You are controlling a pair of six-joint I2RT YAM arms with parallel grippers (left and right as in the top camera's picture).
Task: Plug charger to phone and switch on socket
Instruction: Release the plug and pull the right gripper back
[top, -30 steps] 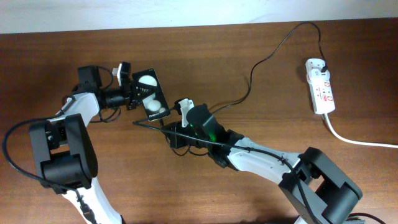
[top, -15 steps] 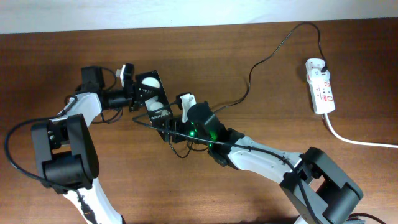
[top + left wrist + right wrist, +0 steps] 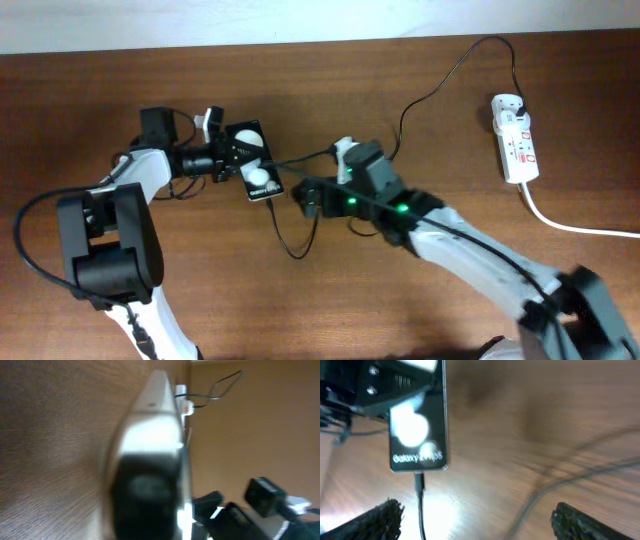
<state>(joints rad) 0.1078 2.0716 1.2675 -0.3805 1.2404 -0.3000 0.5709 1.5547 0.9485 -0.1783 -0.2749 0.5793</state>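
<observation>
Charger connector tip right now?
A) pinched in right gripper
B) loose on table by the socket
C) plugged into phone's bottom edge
C: in the right wrist view the charger runs straight into the bottom edge of the phone, and the right gripper is open, clear of it.

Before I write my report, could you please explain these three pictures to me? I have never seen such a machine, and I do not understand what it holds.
These are two robot arms at a wooden table. One picture looks down from above. The other two come from small cameras on each wrist, so they are close and blurry. The left hand is closed on a black phone. A thin black charger cable runs from the phone's lower edge to a white power strip on the right. The right hand is open beside the phone and holds nothing. Its wrist picture shows the cable tip in the phone.
</observation>
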